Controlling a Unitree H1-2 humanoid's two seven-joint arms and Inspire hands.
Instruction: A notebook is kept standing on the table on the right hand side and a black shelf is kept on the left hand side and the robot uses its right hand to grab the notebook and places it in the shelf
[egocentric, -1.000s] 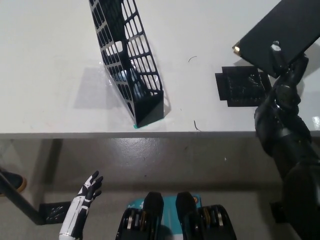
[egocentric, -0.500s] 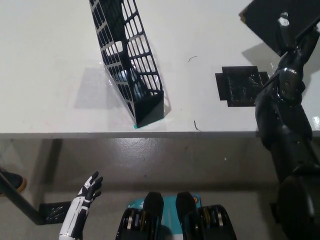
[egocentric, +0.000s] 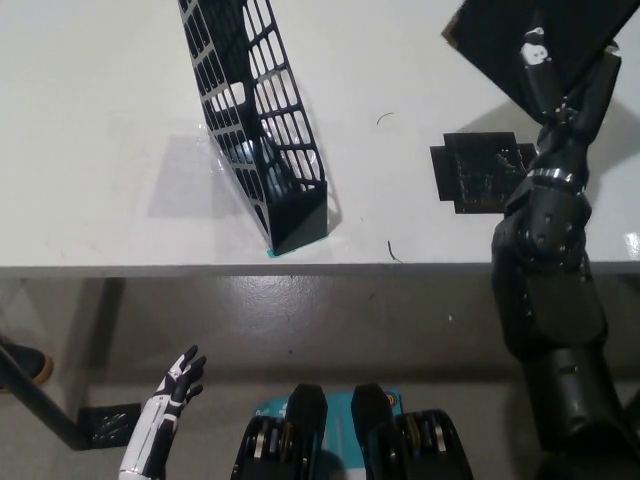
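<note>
My black right hand (egocentric: 562, 88) is shut on a black notebook (egocentric: 500, 40), holding it up above the table's far right, its corner toward the picture's top. The black mesh shelf (egocentric: 262, 125) stands tilted on the white table (egocentric: 100, 150), left of centre, its open end near the front edge. The notebook is well to the right of the shelf and apart from it. My white left hand (egocentric: 165, 405) hangs below the table's edge at the lower left, fingers spread, holding nothing.
A flat black stand (egocentric: 480, 172) lies on the table under my right forearm. Thin dark scraps (egocentric: 394, 252) lie near the front edge. A dark shoe (egocentric: 25, 362) shows on the floor at the far left.
My right hand has lifted the notebook higher and carried it leftward, away from the flat black stand. The shelf and my left hand have not moved.
</note>
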